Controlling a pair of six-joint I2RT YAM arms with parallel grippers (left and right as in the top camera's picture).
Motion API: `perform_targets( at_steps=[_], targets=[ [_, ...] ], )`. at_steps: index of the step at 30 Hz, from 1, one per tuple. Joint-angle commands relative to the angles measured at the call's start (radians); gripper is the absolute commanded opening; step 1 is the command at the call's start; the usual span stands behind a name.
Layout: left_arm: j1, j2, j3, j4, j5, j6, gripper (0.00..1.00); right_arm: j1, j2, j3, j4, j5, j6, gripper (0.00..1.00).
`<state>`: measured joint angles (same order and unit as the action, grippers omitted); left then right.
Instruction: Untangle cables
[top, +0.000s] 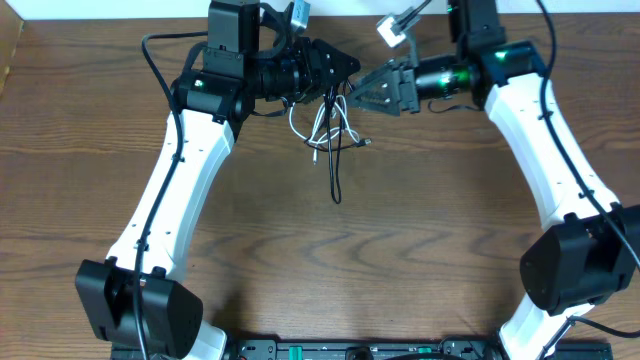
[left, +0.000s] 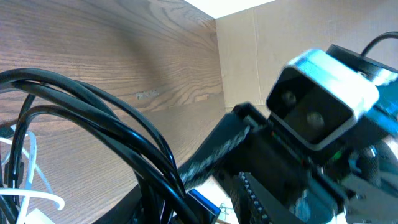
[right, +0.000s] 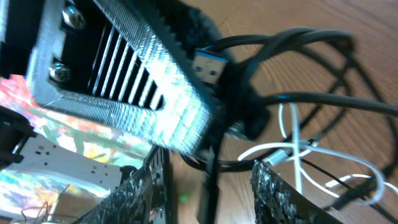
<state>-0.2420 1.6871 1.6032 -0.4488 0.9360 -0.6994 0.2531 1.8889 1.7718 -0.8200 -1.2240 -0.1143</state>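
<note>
The left tool (top: 343, 68) is pressed together on a bunch of thin black flexible cords (top: 335, 170). They hang from its tip, and one long loop trails away from that tool over the brown wood-grain table (top: 320, 270). A thin white cord (top: 318, 128) is looped among them just below the left tool. A blue-tongued metal plug (right: 208, 65) sits against the left tool's ribbed finger. Facing it, the right tool (top: 358, 97) has its rough black fingers (right: 140, 196) spread, with a black cord between them.
</note>
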Motion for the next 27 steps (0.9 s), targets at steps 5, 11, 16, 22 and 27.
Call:
perform_targets(
  at_steps=[5, 11, 16, 22, 27],
  targets=[
    [0.005, -0.003, 0.003, -0.003, -0.002, 0.007, 0.38, 0.045, -0.007, 0.0, 0.005, 0.125, -0.022, 0.42],
    [0.005, -0.003, 0.003, -0.05, -0.003, 0.045, 0.38, 0.039, -0.007, 0.0, 0.056, 0.134, 0.007, 0.11],
    [0.005, -0.003, 0.003, -0.106, -0.003, 0.098, 0.38, 0.004, -0.007, 0.0, 0.079, 0.134, 0.047, 0.01],
    [0.005, -0.003, 0.003, -0.117, -0.002, 0.117, 0.38, -0.051, -0.007, 0.0, 0.059, 0.247, 0.137, 0.01],
    [0.005, -0.003, 0.003, -0.119, 0.025, 0.156, 0.38, -0.105, -0.007, 0.0, -0.008, 0.574, 0.351, 0.01]
  ],
)
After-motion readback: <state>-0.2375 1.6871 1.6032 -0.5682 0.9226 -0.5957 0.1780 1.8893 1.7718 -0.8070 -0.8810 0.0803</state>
